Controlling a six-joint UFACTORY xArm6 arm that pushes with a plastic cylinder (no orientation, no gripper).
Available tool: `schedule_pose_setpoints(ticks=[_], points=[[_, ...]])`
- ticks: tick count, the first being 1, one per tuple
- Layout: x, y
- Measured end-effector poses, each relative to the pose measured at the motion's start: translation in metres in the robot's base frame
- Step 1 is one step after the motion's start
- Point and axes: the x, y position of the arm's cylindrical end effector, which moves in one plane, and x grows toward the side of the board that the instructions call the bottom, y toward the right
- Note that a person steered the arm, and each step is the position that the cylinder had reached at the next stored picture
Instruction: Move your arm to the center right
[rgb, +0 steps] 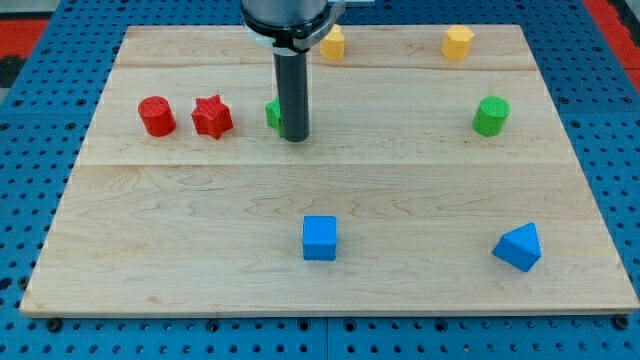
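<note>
My tip (295, 137) rests on the wooden board (180, 210), left of centre in the upper half. A green block (272, 114) sits just behind it on its left, mostly hidden by the rod. A red star block (212, 116) and a red cylinder (156, 116) lie to the view's left of the tip. A green cylinder (491, 115) stands far to the right at about the same height in the view.
Two yellow blocks stand near the top edge, one (332, 43) just right of the rod, one (458, 42) at the upper right. A blue cube (320, 238) lies at bottom centre and a blue triangular block (518, 247) at the bottom right.
</note>
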Motion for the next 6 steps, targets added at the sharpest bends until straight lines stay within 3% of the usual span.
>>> schedule_pose_setpoints(ticks=[3,5,6], points=[[0.014,0.173],[0.013,0.26],[-0.008,0.266]])
